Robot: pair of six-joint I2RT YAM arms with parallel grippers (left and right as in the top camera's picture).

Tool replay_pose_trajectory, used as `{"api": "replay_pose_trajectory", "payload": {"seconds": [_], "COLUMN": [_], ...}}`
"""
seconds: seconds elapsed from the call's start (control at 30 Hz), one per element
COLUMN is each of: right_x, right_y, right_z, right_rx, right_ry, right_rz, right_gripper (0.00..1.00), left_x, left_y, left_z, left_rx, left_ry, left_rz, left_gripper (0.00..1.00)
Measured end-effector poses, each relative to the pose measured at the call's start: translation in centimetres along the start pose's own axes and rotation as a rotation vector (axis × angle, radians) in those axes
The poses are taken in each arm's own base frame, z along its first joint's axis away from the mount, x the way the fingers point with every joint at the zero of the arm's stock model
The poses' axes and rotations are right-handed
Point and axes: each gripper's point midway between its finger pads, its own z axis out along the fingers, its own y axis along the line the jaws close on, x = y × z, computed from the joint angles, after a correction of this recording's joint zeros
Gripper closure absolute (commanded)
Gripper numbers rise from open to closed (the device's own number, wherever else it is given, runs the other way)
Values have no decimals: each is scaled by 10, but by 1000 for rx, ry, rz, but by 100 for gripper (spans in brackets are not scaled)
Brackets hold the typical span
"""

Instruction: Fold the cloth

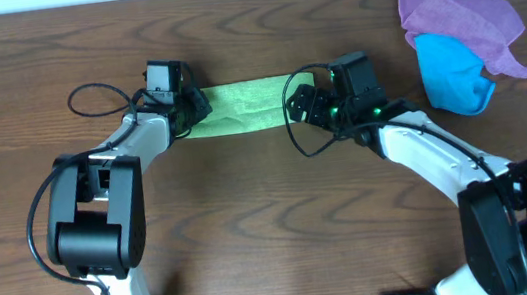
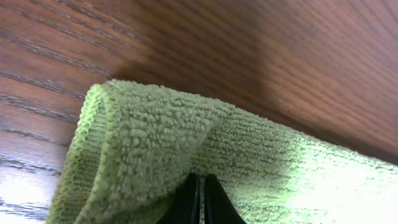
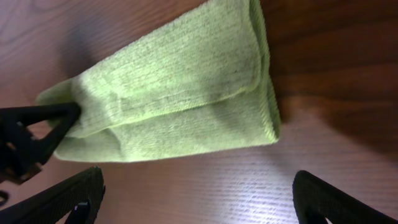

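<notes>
Left end effector (image 2: 200, 193) pinching the cloth (image 1: 244, 108), right end effector (image 3: 198, 180) spread wide

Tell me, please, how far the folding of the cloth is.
Done: the cloth lies folded into a layered strip. In hand: the left hand is shut on one end; the right hand is open, holding nothing. Left: probably one fold across the strip.

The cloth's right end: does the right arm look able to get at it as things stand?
Probably yes. The right gripper stands open just beside that end of the cloth, with nothing between them; the left gripper is shut on the far end.
</notes>
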Motion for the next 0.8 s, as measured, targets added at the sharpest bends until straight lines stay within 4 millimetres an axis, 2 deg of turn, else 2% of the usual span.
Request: {"api": "replay_pose_trajectory", "payload": {"seconds": [0.23,0.37,0.53,0.7,0.8], "right_x": [2,7,16,12,6], "right_y": [5,-2,-16,-19,-16], "right_z": [1,8,23,41,45], "right_rx": [-37,-64,-80,-104,-126], "right_ry": [8,-19,-31,-57,-82], "right_rz": [63,101,169,208,221], "right_gripper": [4,8,16,20,20], "left_x": [5,5,5,6,7], "left_y": [8,11,11,12,12], "left_z": [-2,-3,-3,-3,-4], "left_rx": [-48,-61,-62,-69,-71], "left_ry": [26,27,27,32,35], "left_rz": [45,60,71,70,70], "left_gripper": [94,94,94,94,94]}}
